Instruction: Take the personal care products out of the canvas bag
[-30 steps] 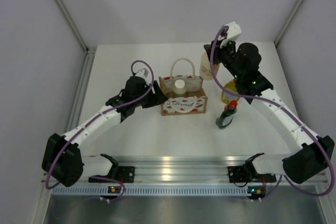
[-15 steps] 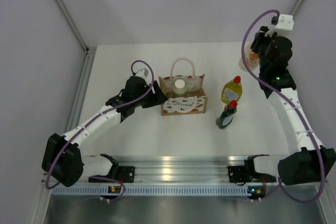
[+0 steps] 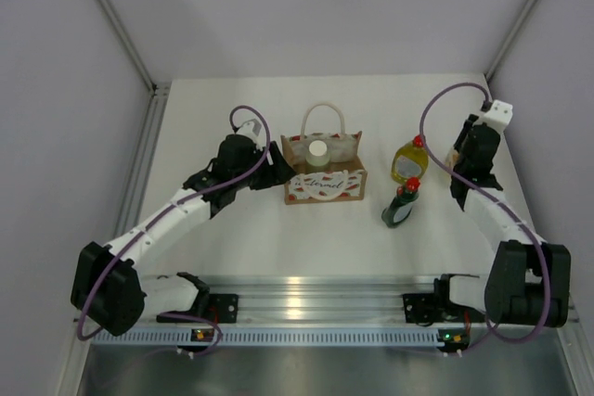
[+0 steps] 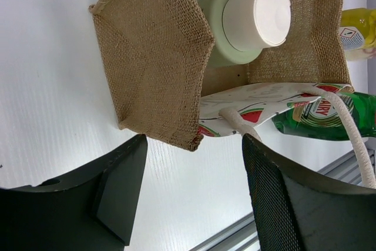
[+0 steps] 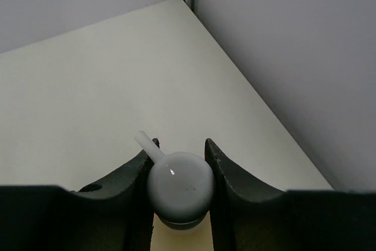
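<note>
The canvas bag (image 3: 323,185) stands on the worktop (image 3: 278,238) with the pale green bottle (image 4: 257,17) inside. The left claw (image 4: 195,142) gapes wide and empty at the bag's left end. Right of the bag stand the yellow-green bottle (image 3: 408,162) and the dark green bottle (image 3: 401,207). Farther right, the right claw (image 5: 180,148) is clamped on the peach bottle (image 5: 179,189) by its white pump.
</note>
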`<state>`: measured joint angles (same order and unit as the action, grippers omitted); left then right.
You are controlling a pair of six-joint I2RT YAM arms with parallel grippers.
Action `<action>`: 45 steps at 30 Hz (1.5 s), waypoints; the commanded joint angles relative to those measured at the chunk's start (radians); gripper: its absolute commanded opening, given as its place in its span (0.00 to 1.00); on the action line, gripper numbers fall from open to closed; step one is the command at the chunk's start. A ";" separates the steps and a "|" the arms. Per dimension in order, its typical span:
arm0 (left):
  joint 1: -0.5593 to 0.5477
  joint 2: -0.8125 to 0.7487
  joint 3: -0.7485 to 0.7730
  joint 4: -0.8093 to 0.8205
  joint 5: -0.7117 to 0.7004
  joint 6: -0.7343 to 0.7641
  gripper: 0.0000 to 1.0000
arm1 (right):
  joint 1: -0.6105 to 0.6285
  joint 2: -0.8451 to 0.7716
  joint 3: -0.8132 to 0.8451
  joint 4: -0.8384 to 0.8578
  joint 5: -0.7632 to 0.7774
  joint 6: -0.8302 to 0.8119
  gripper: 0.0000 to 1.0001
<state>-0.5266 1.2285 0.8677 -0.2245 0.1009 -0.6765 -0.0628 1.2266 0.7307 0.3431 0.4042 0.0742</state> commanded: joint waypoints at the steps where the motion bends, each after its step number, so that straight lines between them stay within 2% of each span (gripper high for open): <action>1: -0.003 -0.034 -0.001 0.040 0.010 0.023 0.71 | -0.023 -0.020 -0.028 0.428 0.035 0.016 0.00; 8: -0.004 -0.041 -0.010 0.040 0.019 0.031 0.71 | -0.023 0.068 -0.119 0.545 0.084 0.012 0.00; 12: -0.003 -0.041 -0.012 0.040 0.011 0.040 0.71 | -0.019 0.085 -0.137 0.553 0.096 0.018 0.00; 13: -0.003 -0.040 -0.013 0.040 0.011 0.041 0.71 | -0.014 0.079 -0.142 0.544 0.108 0.025 0.18; 14: -0.003 -0.040 -0.013 0.040 0.013 0.041 0.71 | -0.014 0.079 -0.142 0.544 0.108 0.027 0.18; 16: -0.003 -0.040 -0.015 0.042 0.011 0.041 0.71 | -0.011 0.077 -0.137 0.527 0.105 0.029 0.39; 18: -0.003 -0.040 -0.015 0.040 0.008 0.041 0.71 | -0.011 0.079 -0.126 0.499 0.111 0.038 0.50; 20: -0.004 -0.040 -0.015 0.042 0.006 0.041 0.72 | -0.011 0.082 -0.105 0.442 0.113 0.048 0.65; 23: -0.004 -0.041 -0.016 0.040 0.008 0.041 0.75 | -0.011 0.077 -0.076 0.369 0.072 0.050 0.75; 28: -0.003 -0.047 -0.016 0.040 0.008 0.041 0.81 | -0.008 -0.043 -0.048 0.297 -0.007 0.096 0.76; 31: -0.003 -0.052 -0.016 0.037 -0.003 0.041 0.82 | 0.004 -0.136 0.007 0.203 -0.160 0.147 0.76; 32: -0.003 -0.050 -0.015 0.039 -0.006 0.040 0.82 | 0.014 -0.151 0.021 0.170 -0.260 0.157 0.76; 33: -0.004 -0.047 -0.012 0.040 -0.007 0.038 0.82 | 0.038 -0.162 0.047 0.157 -0.324 0.162 0.76; 34: -0.004 -0.043 -0.009 0.040 -0.012 0.038 0.82 | 0.055 -0.168 0.058 0.151 -0.461 0.159 0.76; 37: -0.004 -0.015 0.004 0.039 -0.029 0.049 0.81 | 0.226 -0.145 0.125 0.065 -0.570 0.089 0.76; 40: -0.003 0.005 0.007 0.040 -0.027 0.046 0.81 | 0.440 -0.049 0.251 -0.160 -0.561 -0.034 0.78; 42: -0.004 0.011 0.007 0.040 -0.023 0.043 0.81 | 0.567 0.017 0.341 -0.269 -0.516 -0.048 0.78; 43: -0.003 0.012 0.005 0.040 -0.023 0.043 0.81 | 0.601 0.078 0.366 -0.342 -0.440 -0.047 0.80; 45: -0.004 0.012 -0.002 0.039 -0.027 0.046 0.81 | 0.682 0.164 0.439 -0.421 -0.392 -0.040 0.81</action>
<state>-0.5266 1.2404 0.8589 -0.2256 0.0849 -0.6476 0.5232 1.2804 1.0786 0.1905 -0.0467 0.0734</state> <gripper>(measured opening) 0.809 0.805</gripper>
